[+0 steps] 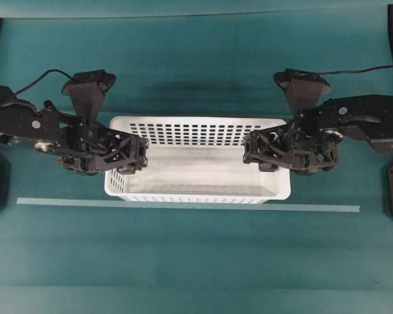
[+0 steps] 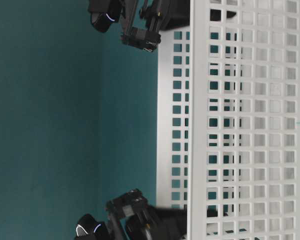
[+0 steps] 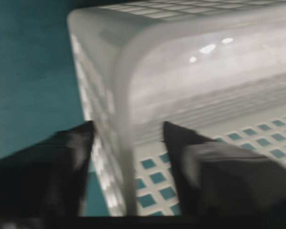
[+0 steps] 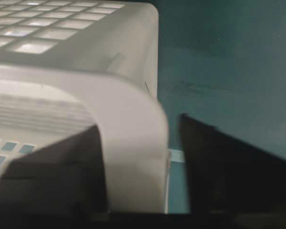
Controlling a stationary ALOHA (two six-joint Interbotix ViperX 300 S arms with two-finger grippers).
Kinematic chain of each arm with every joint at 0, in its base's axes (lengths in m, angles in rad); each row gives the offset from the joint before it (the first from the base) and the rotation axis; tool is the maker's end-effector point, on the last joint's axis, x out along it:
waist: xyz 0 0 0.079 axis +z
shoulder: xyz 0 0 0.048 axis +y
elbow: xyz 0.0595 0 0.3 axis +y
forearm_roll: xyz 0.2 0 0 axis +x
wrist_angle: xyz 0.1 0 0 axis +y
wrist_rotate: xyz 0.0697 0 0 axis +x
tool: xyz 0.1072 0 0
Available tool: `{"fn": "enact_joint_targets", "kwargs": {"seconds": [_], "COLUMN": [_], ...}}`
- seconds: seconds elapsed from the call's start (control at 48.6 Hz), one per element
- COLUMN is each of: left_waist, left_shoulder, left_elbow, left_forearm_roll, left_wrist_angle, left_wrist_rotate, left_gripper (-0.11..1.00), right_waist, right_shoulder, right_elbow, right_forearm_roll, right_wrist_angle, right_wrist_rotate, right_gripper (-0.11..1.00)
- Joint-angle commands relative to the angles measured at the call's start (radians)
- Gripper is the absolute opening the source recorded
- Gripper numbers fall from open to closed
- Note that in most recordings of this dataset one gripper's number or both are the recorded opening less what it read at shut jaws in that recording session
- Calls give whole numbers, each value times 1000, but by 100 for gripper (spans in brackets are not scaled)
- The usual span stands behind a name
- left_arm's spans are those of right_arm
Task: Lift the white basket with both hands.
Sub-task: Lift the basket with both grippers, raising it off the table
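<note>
Both grippers straddle the short end walls of the white basket [image 1: 198, 160].

We find the left gripper [image 1: 128, 159] at the 9 o'clock end of the basket in the overhead view and the right gripper [image 1: 261, 154] at the 3 o'clock end. In the left wrist view one finger [image 3: 52, 167] sits outside the wall and the other inside, with the rim between them; a narrow gap shows on each side, so we cannot tell whether the jaws pinch it yet. In the right wrist view the two dark fingers [image 4: 229, 162] likewise flank the rim, part open, contact unclear. We note the basket rests on the green table [image 1: 196, 261], near its centre, with a pale tape strip [image 1: 314, 208] just beside its 6 o'clock long side.
</note>
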Motion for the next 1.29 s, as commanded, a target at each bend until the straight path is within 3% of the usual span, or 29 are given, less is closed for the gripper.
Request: {"fn": "enact_joint_targets", "kwargs": {"seconds": [0.0,0.082,0.185,0.658,1.048,1.274], "left_waist": [-2,-3,-6,-15,-34,-25], "left_shoulder": [15,17,15,8,-123,-195], "left_elbow": [-6,-5,-3,-15,-140,-221], "left_forearm_roll": [5,6,6,6,6,6], "left_wrist_angle": [-3,-2,-2,-2,133,256], "left_wrist_rotate": [6,15,23,25,28,57], "left_gripper": [49,27,11,11,8,8], "right_waist": [2,-2,-2,-3,12,12], "right_shoulder": [29,29,31,29,0,-67], "right_elbow": [-8,-6,-9,-41,-241,-305], "right_forearm_roll": [2,2,2,-2,0,3], "right_wrist_angle": [0,2,3,26,353,405], "right_wrist_rotate": [12,18,18,0,-66,-63], "right_gripper": [38,19,19,19,19,19]}}
